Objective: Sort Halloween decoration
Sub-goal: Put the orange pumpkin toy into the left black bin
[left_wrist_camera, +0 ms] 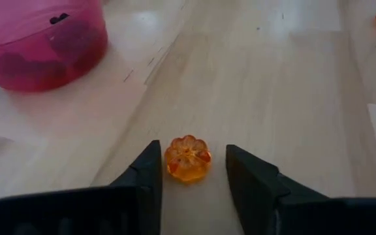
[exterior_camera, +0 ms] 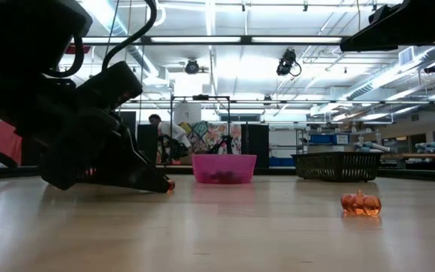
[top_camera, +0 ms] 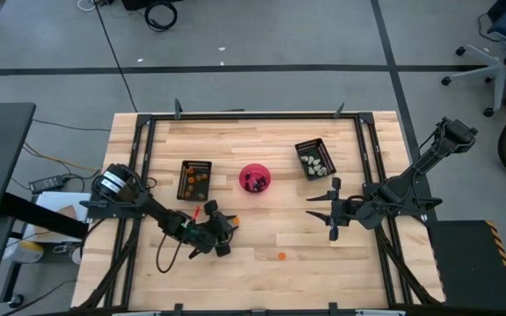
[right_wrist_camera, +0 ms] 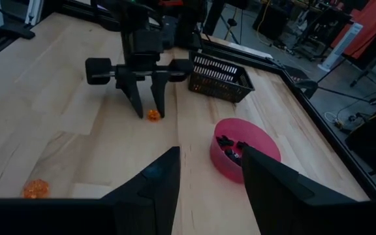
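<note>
While we look down from above, our left gripper [top_camera: 199,213] sits at the lower left of centre, low on the table [top_camera: 262,237]. In the left wrist view its fingers [left_wrist_camera: 149,176] stand apart with an orange pumpkin [left_wrist_camera: 187,158] between them, resting on the wood; the fingers are beside it, not closed on it. The right wrist view shows the same: the left gripper [right_wrist_camera: 148,112] points down with that pumpkin [right_wrist_camera: 153,115] between its tips.

A second orange pumpkin [top_camera: 281,256] lies alone near the bottom centre of the high view, well apart from both grippers; in the low view it sits at the right foreground [exterior_camera: 361,203].

Our right gripper [top_camera: 320,207] hovers at the right of centre, its fingers [right_wrist_camera: 158,179] open and holding nothing.

Farther up the frame, the pink bowl [top_camera: 255,178] stands at centre with dark trinkets [top_camera: 254,182] inside. Left of it a black tray [top_camera: 195,179] holds orange pieces [top_camera: 191,183]; right of it another tray [top_camera: 314,158] holds whitish ones [top_camera: 315,162].

Beyond the table in the low view, a person [exterior_camera: 168,136] shows far back in the room.
</note>
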`<action>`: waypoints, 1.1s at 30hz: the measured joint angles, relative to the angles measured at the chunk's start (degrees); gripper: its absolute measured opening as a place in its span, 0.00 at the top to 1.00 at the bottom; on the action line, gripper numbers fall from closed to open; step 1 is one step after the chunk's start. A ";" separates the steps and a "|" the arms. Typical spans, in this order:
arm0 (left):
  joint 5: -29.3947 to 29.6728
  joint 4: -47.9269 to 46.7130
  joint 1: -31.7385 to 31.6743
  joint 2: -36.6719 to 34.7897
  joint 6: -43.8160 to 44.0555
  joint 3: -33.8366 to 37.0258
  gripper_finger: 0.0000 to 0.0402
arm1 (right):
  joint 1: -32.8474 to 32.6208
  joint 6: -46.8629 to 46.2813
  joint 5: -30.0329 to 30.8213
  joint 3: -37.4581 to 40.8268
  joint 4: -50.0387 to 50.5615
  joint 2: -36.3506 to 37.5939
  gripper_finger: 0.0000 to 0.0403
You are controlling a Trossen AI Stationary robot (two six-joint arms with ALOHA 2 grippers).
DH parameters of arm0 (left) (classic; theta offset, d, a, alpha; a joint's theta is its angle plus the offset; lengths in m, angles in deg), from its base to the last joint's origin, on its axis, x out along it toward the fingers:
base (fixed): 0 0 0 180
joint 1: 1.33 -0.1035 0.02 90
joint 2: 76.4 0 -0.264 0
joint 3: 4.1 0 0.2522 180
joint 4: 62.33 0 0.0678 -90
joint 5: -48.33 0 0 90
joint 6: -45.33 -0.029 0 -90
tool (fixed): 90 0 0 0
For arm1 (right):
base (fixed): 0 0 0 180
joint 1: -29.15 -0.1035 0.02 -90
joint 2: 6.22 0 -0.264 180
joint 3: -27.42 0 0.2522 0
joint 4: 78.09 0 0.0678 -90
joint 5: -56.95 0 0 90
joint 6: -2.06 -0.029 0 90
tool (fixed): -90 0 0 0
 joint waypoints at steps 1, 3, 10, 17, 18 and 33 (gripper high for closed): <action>-0.38 0.01 -0.01 0.00 0.01 -0.04 0.71 | 0.00 0.01 0.00 0.00 0.00 0.00 0.59; -1.60 0.14 -0.35 -0.04 0.01 -0.06 0.77 | 0.00 0.04 0.00 0.00 -0.01 0.00 0.59; -5.66 0.77 -2.27 -0.20 0.33 -0.15 0.93 | 0.01 0.02 0.00 0.00 0.00 0.00 0.59; -5.52 2.41 -2.27 -0.06 -2.78 -0.04 0.93 | 0.00 0.04 0.00 0.00 0.00 0.00 0.59; -5.22 2.74 -2.27 0.01 -3.78 -0.04 0.93 | 0.00 0.04 0.00 0.00 0.02 0.00 0.59; 1.82 2.34 -1.05 -3.48 -11.46 -0.19 0.93 | 0.00 0.03 0.01 0.00 0.05 0.00 0.59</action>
